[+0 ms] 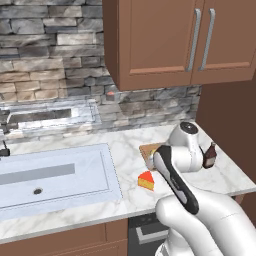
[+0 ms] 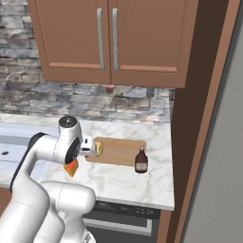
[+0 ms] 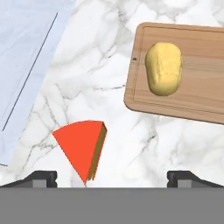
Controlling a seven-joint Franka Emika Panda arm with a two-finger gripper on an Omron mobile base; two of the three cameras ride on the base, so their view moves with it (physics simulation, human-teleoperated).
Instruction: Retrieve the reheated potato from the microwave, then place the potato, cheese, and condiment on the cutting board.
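The yellowish potato point(image 3: 163, 68) lies on the left part of the wooden cutting board point(image 3: 197, 100) on the marble counter. The orange-red cheese point(image 3: 81, 146) wedge rests on the counter just off the board's corner. My gripper point(image 3: 114, 179) hovers above the counter, open and holding nothing, with the cheese close to its left fingertip point(image 3: 41, 178). From the right base view, the dark condiment point(image 2: 141, 160) bottle stands upright at the board's point(image 2: 121, 151) near right edge, and the cheese point(image 2: 71, 167) peeks out under my arm. The microwave is out of view.
A pale sink basin point(image 1: 55, 175) is set into the counter left of the cheese point(image 1: 146, 180). Brown upper cabinets point(image 1: 165, 45) hang above the board. A tall brown side panel point(image 2: 204, 118) closes off the counter's right end. The counter's front edge point(image 2: 128, 201) runs in front of the bottle.
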